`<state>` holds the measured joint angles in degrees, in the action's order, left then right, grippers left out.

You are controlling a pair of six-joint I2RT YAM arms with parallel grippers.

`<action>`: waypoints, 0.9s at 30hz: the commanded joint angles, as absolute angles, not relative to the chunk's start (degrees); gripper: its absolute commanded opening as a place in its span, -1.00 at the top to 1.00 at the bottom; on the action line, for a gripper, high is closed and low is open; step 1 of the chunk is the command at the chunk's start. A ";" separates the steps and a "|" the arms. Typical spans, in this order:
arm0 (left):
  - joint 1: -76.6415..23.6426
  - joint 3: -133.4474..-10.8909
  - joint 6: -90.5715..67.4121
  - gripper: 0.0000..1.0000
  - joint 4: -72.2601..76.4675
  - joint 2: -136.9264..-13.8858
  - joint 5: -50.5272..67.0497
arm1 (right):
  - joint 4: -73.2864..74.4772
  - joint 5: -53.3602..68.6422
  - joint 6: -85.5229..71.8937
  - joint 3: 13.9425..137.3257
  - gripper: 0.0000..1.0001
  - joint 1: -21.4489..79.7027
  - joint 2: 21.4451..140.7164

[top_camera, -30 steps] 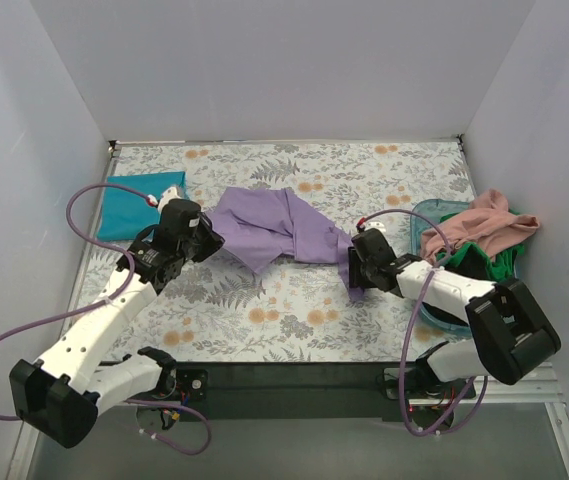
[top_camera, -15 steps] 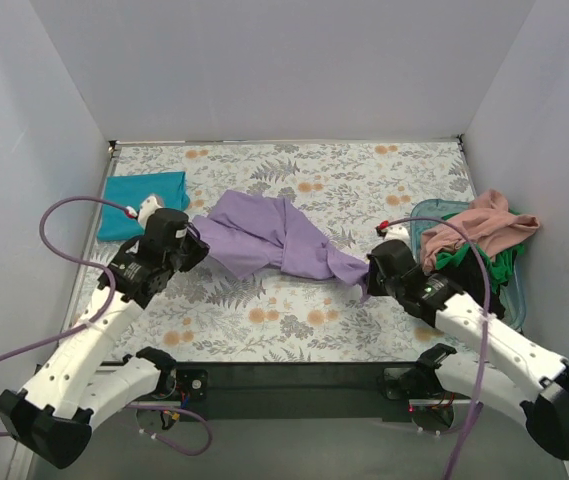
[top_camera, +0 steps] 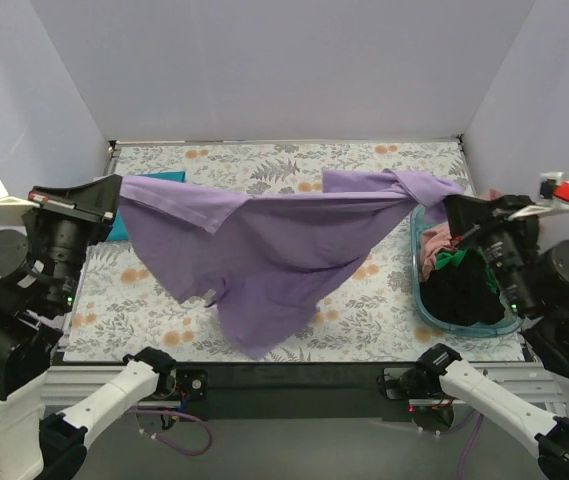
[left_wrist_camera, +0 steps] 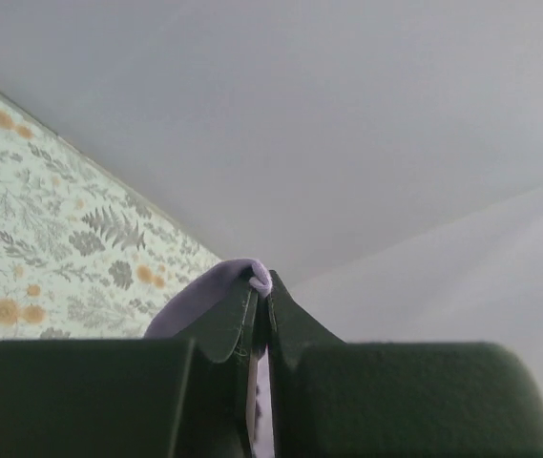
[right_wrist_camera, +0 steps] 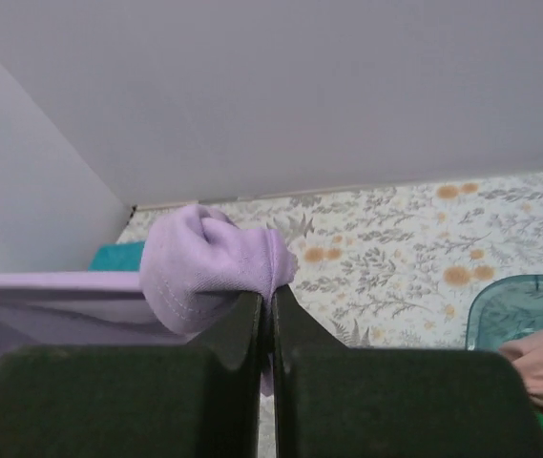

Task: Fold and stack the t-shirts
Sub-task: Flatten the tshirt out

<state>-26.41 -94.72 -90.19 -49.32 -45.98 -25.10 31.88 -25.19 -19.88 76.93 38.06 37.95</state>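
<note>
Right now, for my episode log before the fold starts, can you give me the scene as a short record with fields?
lavender t-shirt: lifted, stretched between both arms, middle hanging low
left end effector: shut on one corner
right end effector: shut on a bunched corner
teal t-shirt: on the table, far left, mostly hidden
blue tub: right side, holds salmon-pink tee, green tee, black tee

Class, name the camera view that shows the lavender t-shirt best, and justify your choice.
Top external: the lavender t-shirt hangs spread between the left hand and right hand, almost all of it visible. The left wrist view shows only a small pinched fold; the right wrist view shows a bunched wad and one stretched edge.
</note>
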 commanded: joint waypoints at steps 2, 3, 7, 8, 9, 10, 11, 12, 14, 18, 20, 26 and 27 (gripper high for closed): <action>-26.63 -93.61 -92.02 1.00 -55.81 -47.02 -35.67 | 38.14 -36.01 -18.72 76.82 0.97 38.14 35.42; -26.54 -92.73 -92.20 1.00 -55.72 -47.37 -36.64 | 38.41 -36.91 -19.33 76.21 0.97 38.14 34.98; -26.54 -91.58 -92.37 1.00 -55.63 -52.98 -36.74 | 38.67 -37.53 -19.25 74.53 0.97 38.23 36.47; -26.54 -91.93 -92.46 1.00 -55.63 -55.61 -36.48 | 38.58 -37.88 -19.07 74.79 0.97 38.15 37.43; -26.54 -92.19 -92.29 1.00 -55.55 -56.77 -36.30 | 38.58 -38.32 -19.07 75.06 0.97 38.14 38.05; -26.54 -92.46 -91.94 1.00 -54.15 -57.73 -35.69 | 38.50 -39.02 -18.90 75.49 0.97 38.14 38.67; -26.54 -92.98 -91.32 1.00 -53.36 -59.66 -35.25 | 38.50 -40.42 -18.29 77.15 0.97 38.14 39.37; -26.54 -94.38 -90.27 1.00 -52.48 -60.37 -34.90 | 38.41 -40.95 -17.76 78.30 0.97 38.14 41.03; -26.54 -96.76 -89.12 1.00 -50.28 -62.22 -34.54 | 37.97 -41.48 -15.48 82.24 0.97 38.14 43.75; -26.54 -108.06 -85.79 1.00 -49.48 -67.05 -32.70 | 35.51 -39.12 -12.05 89.53 0.97 38.14 46.76; -26.54 -111.69 -84.29 1.00 -49.48 -67.50 -32.26 | 34.54 -36.23 -11.08 92.45 0.97 38.23 47.28; -26.54 -117.68 -80.08 1.00 -45.80 -60.92 -30.06 | 33.75 -22.54 -10.55 102.30 0.97 38.15 45.27; -26.54 -118.38 -79.55 1.00 -45.36 -59.78 -29.10 | 33.75 -20.59 -10.98 102.83 0.97 38.14 44.74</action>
<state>-26.50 -115.28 -83.37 -48.58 -64.49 -29.95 38.52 -28.91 -11.97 98.70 38.06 47.51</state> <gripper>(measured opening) 0.021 0.035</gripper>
